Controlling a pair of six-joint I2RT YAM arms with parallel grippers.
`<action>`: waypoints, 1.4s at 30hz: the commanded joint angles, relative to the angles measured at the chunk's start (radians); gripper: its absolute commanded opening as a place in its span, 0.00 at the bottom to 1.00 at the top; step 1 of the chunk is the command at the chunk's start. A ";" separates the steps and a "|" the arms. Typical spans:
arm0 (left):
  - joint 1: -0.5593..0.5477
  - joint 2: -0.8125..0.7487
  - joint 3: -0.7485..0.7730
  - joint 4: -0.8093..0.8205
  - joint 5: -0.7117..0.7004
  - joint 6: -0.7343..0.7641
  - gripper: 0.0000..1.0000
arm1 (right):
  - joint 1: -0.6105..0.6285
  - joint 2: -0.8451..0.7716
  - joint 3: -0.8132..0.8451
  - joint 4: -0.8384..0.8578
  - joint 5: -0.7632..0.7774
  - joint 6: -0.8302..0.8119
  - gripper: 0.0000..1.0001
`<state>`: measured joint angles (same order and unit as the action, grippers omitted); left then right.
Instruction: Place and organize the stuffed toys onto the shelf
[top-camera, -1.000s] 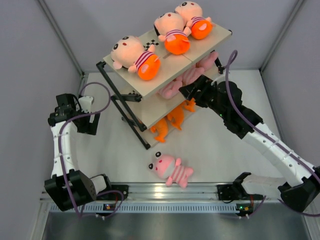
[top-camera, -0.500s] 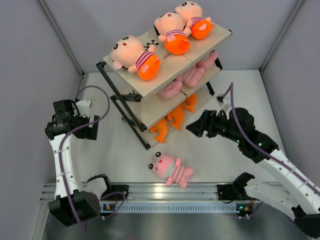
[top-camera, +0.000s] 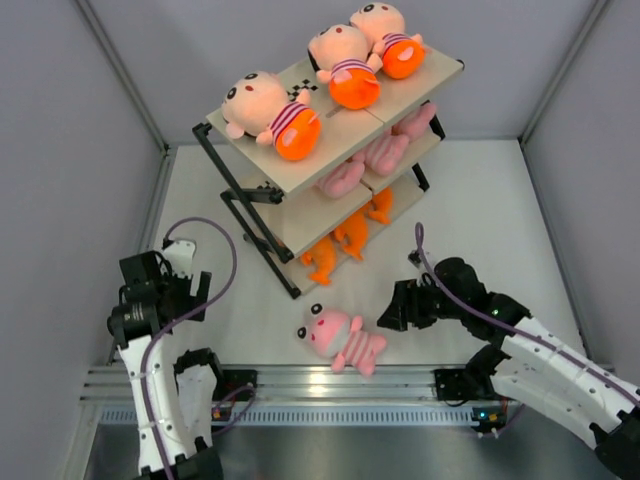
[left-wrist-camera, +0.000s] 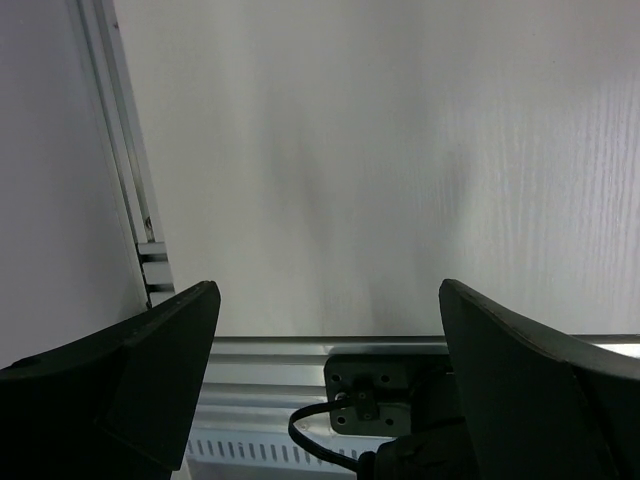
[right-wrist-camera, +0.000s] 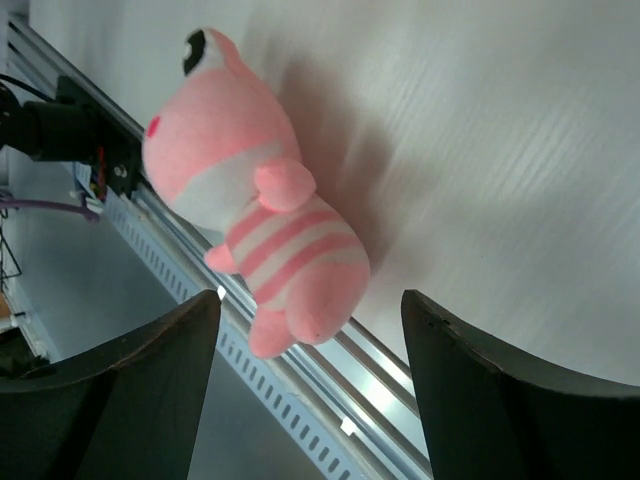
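Right wrist: pink animal (right-wrist-camera: 260, 230) on table (right-wrist-camera: 500, 150); jaws open.

Left arm (top-camera: 135, 375) and right arm (top-camera: 552, 365) are both showing white tubular links between chunky black joint housings, each trailing a purple cable (top-camera: 196, 220) that is looping off the wrist end. Black base blocks (top-camera: 200, 372) are carrying the arms, with a tiny green light (top-camera: 486, 413) glowing by the right one. Left gripper (left-wrist-camera: 330, 300) and right gripper (right-wrist-camera: 308, 300) are showing broad matte-black wedge fingers (left-wrist-camera: 150, 370), and a black mount plate (left-wrist-camera: 375, 375) with small screw heads and a thin black wire (left-wrist-camera: 310, 425) is showing under the left one.
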<state>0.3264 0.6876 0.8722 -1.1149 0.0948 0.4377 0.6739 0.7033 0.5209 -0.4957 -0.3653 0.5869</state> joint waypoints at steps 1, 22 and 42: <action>-0.001 -0.127 -0.030 -0.022 0.037 0.088 0.97 | 0.045 -0.008 -0.051 0.094 -0.006 0.007 0.73; -0.001 -0.131 -0.121 0.053 0.312 0.349 0.92 | 0.297 0.196 -0.213 0.531 -0.004 0.120 0.00; -0.001 -0.169 -0.136 0.112 0.335 0.263 0.93 | 0.300 0.077 0.545 -0.043 0.246 -0.004 0.00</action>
<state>0.3264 0.5255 0.7418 -1.0458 0.4072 0.7059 0.9604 0.6724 0.9974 -0.5056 -0.1909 0.6086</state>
